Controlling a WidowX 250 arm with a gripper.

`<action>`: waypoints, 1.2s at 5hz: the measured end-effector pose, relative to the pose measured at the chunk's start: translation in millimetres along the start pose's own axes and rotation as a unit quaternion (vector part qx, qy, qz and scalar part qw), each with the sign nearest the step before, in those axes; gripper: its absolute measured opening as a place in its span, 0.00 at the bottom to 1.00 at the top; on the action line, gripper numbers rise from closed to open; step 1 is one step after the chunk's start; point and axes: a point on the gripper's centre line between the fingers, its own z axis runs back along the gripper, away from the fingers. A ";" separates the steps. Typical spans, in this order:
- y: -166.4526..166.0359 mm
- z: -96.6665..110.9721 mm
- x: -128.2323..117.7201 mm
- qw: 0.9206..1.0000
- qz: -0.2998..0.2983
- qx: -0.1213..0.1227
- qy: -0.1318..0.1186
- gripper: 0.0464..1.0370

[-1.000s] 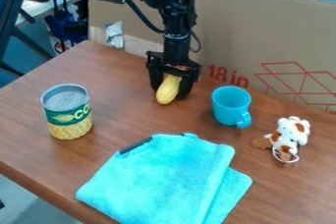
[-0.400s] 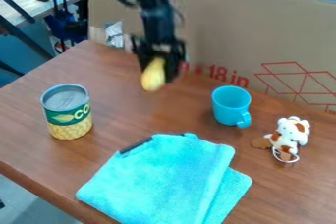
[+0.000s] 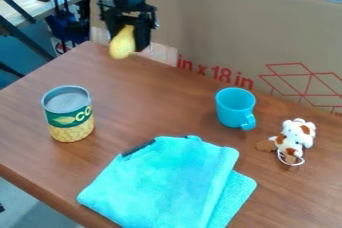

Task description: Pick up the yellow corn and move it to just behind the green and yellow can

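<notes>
We see the gripper (image 3: 127, 42) pinching a yellow object (image 3: 122, 43). It lies between the fingers, rounded end jutting out below.

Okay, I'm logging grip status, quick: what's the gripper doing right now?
Gripper: closed on the yellow object, holding it up near the cardboard.

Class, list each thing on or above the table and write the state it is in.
Tool: shut on the yellow item
Yellow item: held in the air
Can: upright
Blue cup: upright, mouth up
Turquoise cloth: folded, lying flat
</notes>
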 end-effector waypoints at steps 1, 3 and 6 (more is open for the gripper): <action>47.8 -14.0 -3.6 0.999 0.017 0.018 0.044 0.66; 120.6 -27.9 -30.6 0.990 0.070 0.043 0.116 0.66; 115.2 -77.0 -64.2 0.993 0.017 0.040 0.112 0.66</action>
